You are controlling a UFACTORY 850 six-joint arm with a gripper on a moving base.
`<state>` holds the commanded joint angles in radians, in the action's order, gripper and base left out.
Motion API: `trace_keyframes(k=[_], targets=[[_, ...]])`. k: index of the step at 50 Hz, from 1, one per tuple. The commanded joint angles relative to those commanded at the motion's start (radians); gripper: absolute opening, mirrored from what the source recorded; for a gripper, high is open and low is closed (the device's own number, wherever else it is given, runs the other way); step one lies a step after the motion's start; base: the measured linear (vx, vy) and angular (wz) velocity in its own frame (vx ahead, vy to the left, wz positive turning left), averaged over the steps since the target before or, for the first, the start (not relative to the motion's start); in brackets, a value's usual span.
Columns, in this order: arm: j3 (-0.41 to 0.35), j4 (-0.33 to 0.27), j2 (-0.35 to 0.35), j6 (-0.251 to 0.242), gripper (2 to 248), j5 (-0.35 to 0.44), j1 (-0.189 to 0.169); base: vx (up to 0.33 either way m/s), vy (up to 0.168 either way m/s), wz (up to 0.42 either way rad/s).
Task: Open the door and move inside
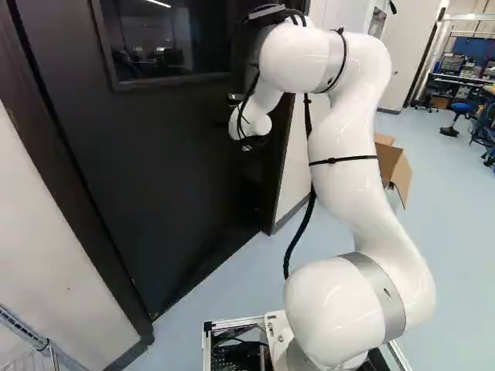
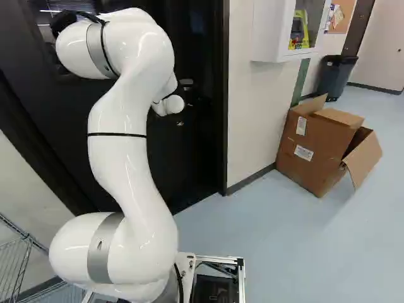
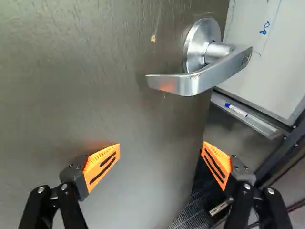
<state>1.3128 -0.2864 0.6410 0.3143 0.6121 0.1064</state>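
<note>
At the left of the left base view you are facing the dark door (image 1: 155,154); rightward, you are holding the tool (image 3: 161,147) spread wide, gripping nothing, probably leaving room to work the lever handle (image 3: 190,85), which is projecting ahead near the door's edge. Beyond, a whiteboard (image 3: 274,52) is showing, so the door is perhaps standing ajar, though shadow is hiding the gap in the base views.

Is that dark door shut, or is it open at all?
The door is open, at least partly: past its edge beside the handle, the wrist view shows a whiteboard with a marker on its ledge.
</note>
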Motion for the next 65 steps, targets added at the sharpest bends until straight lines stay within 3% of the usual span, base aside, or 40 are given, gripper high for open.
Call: trace_keyframes(k=[13, 21, 42, 65], targets=[[0.057, 0.0, 0.042, 0.0, 247, 0.0, 0.027, 0.0, 0.0, 0.0], [0.049, 0.0, 0.036, 0.0, 247, 0.0, 0.034, 0.0, 0.0, 0.0], [-0.07, -0.01, -0.052, 0.0, 247, 0.0, 0.042, 0.0, 0.0, 0.0], [-0.206, -0.129, -0.157, 0.0, 247, -0.033, 0.051, 0.0, 0.0, 0.0]])
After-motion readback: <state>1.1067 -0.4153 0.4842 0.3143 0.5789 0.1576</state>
